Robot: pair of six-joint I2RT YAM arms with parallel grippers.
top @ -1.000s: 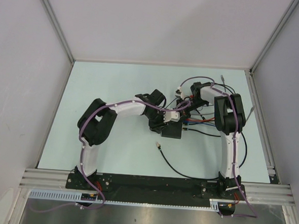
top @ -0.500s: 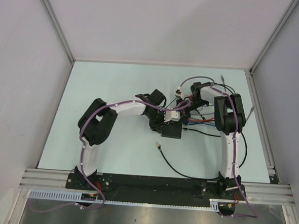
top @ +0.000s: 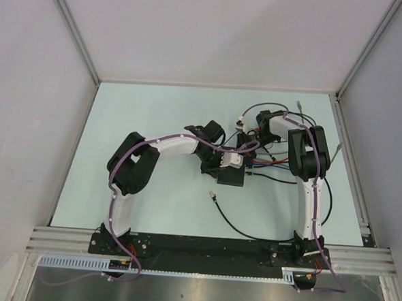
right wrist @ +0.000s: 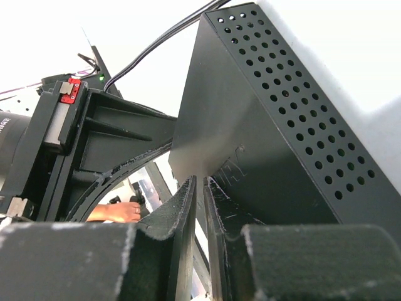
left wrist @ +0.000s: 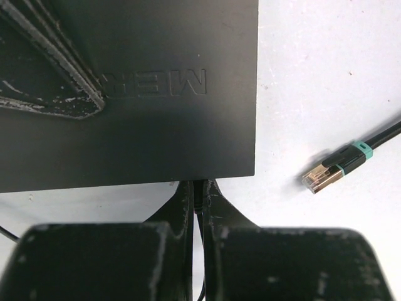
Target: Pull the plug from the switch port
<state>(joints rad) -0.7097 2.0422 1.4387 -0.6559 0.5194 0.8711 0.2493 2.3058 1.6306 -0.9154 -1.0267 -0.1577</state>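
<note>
The flat matte-black box point(top: 231, 177) lies mid-table; it fills the top of the left wrist view point(left wrist: 138, 94), with raised letters on its lid. My left gripper point(left wrist: 198, 191) is shut on a thin black plug and cable point(left wrist: 199, 195) that meets the box's left edge, where the switch port is hidden behind my fingertips. In the top view the left gripper point(top: 219, 162) sits over the box's left end. My right gripper point(right wrist: 202, 188) is shut with nothing seen between its fingers, its tips against the box's lid point(right wrist: 250, 125); it shows at the box's far side point(top: 247, 137).
A loose black cable point(top: 240, 228) curls toward the near edge. Its free plug point(left wrist: 319, 177), with a teal band, lies on the table in front of the box point(top: 214, 193). Red, blue and black cables point(top: 272, 165) run from the box toward the right arm.
The left arm has shifted slightly right and its wrist sits closer over the box. The box, the loose cable and the right arm look unchanged.
</note>
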